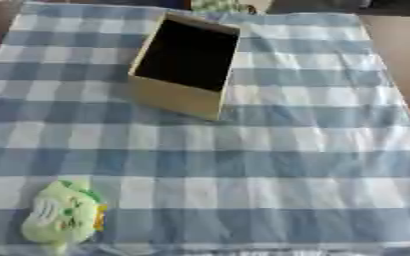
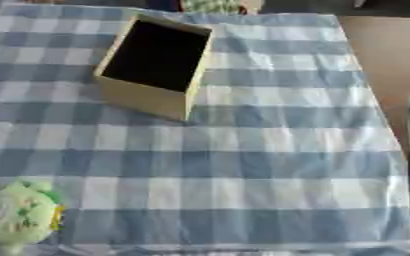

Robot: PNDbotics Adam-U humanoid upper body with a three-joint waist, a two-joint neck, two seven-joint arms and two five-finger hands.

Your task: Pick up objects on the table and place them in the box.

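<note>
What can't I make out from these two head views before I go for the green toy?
- Box inside: dark in both views, contents unreadable.
- Green plush toy: blurred; in the right eye view the left edge cuts it.
- Both hands: in neither view.
- Green patterned thing past the cloth: cut by the top edge.

Open cloth [image 1: 270,165] between toy [image 1: 64,215], box [image 1: 184,65]

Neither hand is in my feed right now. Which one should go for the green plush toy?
Left, probably. The green plush toy lies at the table's near left corner, on the left arm's side, with the box farther off.
</note>
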